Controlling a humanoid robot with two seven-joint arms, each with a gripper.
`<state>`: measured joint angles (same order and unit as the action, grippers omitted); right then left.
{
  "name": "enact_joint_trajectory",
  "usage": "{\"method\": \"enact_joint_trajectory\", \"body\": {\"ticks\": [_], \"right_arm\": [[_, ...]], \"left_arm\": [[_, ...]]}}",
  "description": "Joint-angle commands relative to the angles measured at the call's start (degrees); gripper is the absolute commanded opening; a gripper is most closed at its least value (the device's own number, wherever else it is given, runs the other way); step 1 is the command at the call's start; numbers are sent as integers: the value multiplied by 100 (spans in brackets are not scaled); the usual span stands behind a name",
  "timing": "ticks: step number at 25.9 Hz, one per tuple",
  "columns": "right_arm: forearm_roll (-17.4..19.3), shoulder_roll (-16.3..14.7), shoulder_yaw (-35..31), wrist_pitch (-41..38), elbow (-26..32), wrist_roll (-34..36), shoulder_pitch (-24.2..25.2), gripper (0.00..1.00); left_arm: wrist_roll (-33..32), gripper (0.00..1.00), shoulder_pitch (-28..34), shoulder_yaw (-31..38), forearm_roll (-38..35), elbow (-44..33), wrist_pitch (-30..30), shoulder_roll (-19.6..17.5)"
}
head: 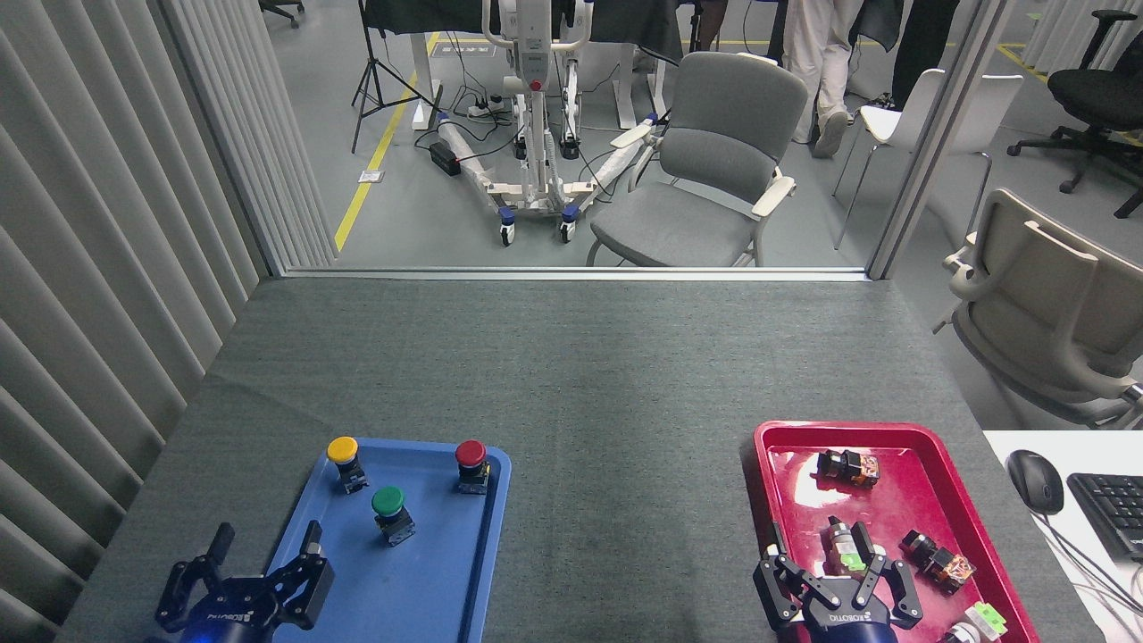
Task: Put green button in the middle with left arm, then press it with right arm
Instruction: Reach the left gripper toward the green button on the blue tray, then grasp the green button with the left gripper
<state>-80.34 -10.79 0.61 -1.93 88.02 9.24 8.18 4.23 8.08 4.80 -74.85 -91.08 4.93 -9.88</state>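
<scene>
Trays: two on the felt table (pixel 571 375); blue tray (pixel 446 580) near left, red tray (pixel 902 500) near right
Push buttons: three, all upright in the blue tray
Green button (pixel 390 512): nearest of the three, apart from the others, untouched
Yellow button (pixel 345 460): far left corner of the blue tray
Red button (pixel 471 464): far right corner of the blue tray
Middle (pixel 625 527): bare felt between the two trays
My left gripper (pixel 265 554): at the near left edge of the blue tray, fingers spread, holding nothing, near side of the green button
My right gripper (pixel 817 558): over the near end of the red tray, fingers apart, grasping nothing
Red tray contents: several small switch parts; exact count I cannot tell
Side desk, far right: one mouse (pixel 1036 480), one keyboard (pixel 1112 509)
</scene>
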Motion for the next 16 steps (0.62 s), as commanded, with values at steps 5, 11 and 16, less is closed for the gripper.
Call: {"method": "enact_joint_trajectory", "body": {"ticks": [5, 11, 16], "right_arm": [[1, -28, 0, -9, 5, -19, -1, 100], [-8, -28, -9, -9, 13, -10, -1, 100], [-8, -28, -9, -9, 13, -10, -1, 100]], "left_arm": [[113, 100, -658, -419, 32, 1286, -1, 57], [412, 100, -1080, -972, -47, 1962, -10, 285], [421, 100, -1449, -1271, -65, 2446, -18, 373]]}}
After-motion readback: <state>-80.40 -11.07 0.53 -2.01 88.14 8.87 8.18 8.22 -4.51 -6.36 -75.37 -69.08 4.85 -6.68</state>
